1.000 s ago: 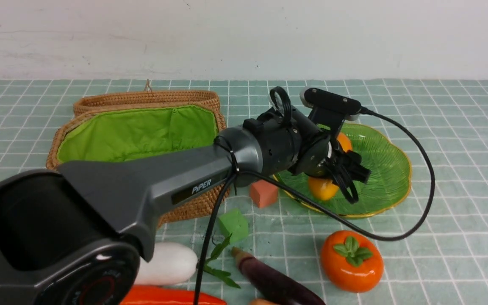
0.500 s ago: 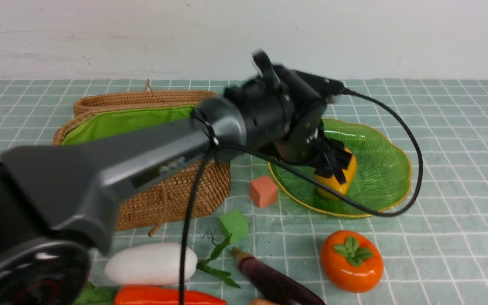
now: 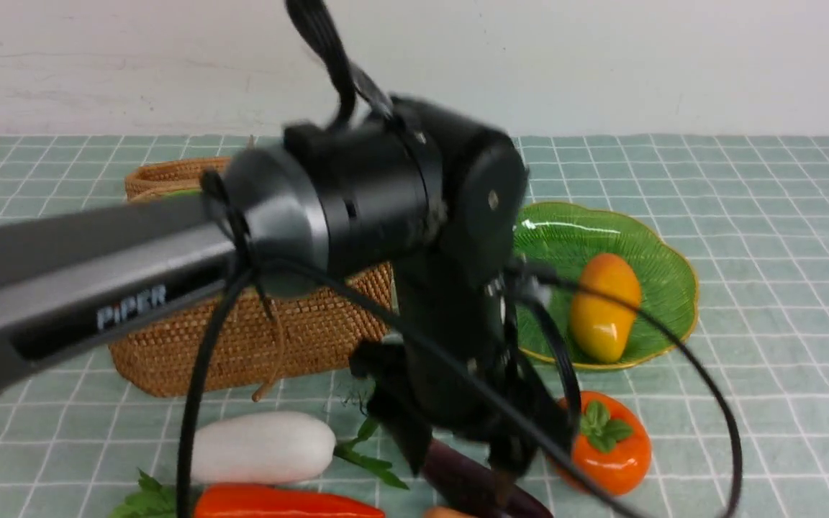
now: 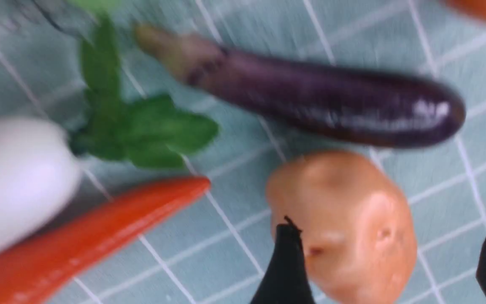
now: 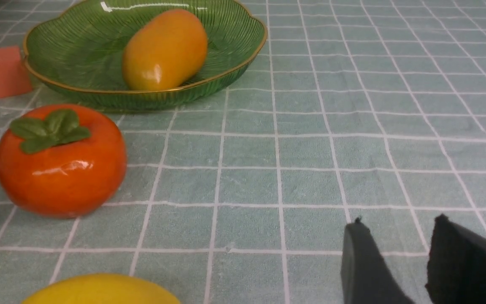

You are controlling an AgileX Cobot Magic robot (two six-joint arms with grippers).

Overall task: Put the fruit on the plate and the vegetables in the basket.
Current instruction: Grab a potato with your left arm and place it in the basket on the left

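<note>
Glossy oblong mango (image 3: pixel 601 306) on ribbed plate (image 3: pixel 663 248), left hand (image 4: pixel 390 223) seemingly wide, right hand (image 5: pixel 399 219) narrow

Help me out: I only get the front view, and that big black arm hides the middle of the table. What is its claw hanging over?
Observer: The left gripper hangs open over a tan potato. The potato lies on the checked tablecloth beside the purple eggplant. Your view shows only a sliver of it at the bottom edge.
Operator: Is any fruit completely out of my sight?
Observer: Yes. A yellow lemon lies on the tablecloth near the persimmon. Only the right wrist view shows it.
</note>
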